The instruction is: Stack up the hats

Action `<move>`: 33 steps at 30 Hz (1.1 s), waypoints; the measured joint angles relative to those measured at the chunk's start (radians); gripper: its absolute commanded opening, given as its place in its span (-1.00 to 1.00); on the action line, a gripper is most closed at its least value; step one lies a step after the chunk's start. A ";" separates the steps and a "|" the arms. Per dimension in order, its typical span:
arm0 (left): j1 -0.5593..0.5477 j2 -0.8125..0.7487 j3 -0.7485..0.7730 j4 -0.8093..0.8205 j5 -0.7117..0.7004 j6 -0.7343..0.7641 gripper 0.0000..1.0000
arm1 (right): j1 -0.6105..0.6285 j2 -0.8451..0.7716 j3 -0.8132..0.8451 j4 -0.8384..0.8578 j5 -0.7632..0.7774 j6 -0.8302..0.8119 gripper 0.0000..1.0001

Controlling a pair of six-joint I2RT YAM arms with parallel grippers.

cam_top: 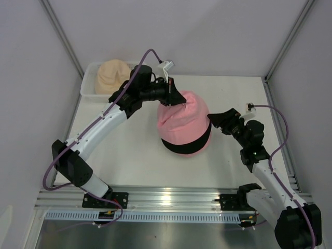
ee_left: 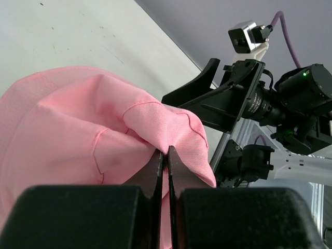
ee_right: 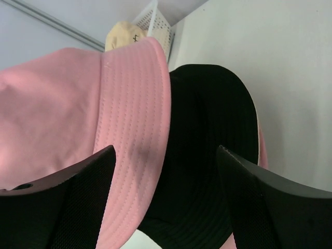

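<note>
The left gripper pinches a fold of the pink hat atop the black hat — the right gripper, jaws spread wide, grips nothing.

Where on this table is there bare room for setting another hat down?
Free: the near strip of table between the pink hat and the near edge, and the far right corner. Crowded: far left, with the basket and the left arm crossing it.

White table: stacked hats, mesh basket.
</note>
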 measured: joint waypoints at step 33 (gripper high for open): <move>0.000 0.018 -0.116 0.161 0.024 -0.085 -0.99 | 0.074 -0.017 -0.091 0.127 0.064 0.208 0.33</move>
